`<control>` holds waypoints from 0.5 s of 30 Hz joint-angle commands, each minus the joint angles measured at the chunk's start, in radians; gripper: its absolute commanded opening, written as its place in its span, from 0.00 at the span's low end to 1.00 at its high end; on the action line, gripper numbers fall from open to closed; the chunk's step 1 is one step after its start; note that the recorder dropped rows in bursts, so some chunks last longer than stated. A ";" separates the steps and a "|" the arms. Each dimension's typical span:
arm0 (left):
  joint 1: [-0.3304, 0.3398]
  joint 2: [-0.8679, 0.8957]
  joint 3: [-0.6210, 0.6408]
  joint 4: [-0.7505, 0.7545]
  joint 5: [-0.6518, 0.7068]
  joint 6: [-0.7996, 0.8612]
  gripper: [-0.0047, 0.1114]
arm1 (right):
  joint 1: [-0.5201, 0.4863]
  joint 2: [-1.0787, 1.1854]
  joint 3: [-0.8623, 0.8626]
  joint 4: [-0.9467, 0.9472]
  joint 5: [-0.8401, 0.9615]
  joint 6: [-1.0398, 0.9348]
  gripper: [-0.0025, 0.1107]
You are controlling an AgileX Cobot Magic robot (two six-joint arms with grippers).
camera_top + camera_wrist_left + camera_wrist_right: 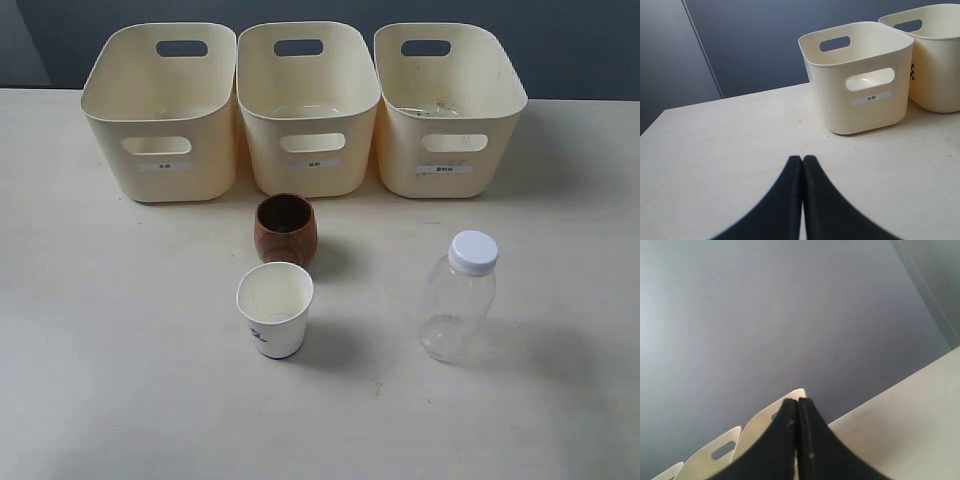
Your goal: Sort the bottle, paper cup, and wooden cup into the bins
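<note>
Paper cup (274, 308), wooden cup (286, 228) and bottle (459, 296) are all sitting outside the bins (310, 170). Left gripper (802, 160) and right gripper (797, 402) are idling pinched together, empty.

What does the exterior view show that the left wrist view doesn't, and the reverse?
Exterior only: the wooden cup, paper cup, bottle and all three bins in a row. Left wrist only: the left gripper, its fingers shut on nothing. Both: two of the bins and the pale table.
</note>
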 commanded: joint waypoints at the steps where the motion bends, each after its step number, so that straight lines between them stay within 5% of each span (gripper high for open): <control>1: -0.003 -0.005 0.001 -0.005 -0.001 -0.002 0.04 | 0.116 -0.005 -0.009 -0.061 -0.014 -0.002 0.02; 10: -0.003 -0.005 0.001 -0.005 -0.001 -0.002 0.04 | 0.462 0.098 -0.007 -0.235 -0.095 -0.002 0.02; 15: -0.003 -0.005 0.001 -0.005 -0.001 -0.002 0.04 | 0.575 0.275 -0.007 -0.322 -0.251 -0.015 0.02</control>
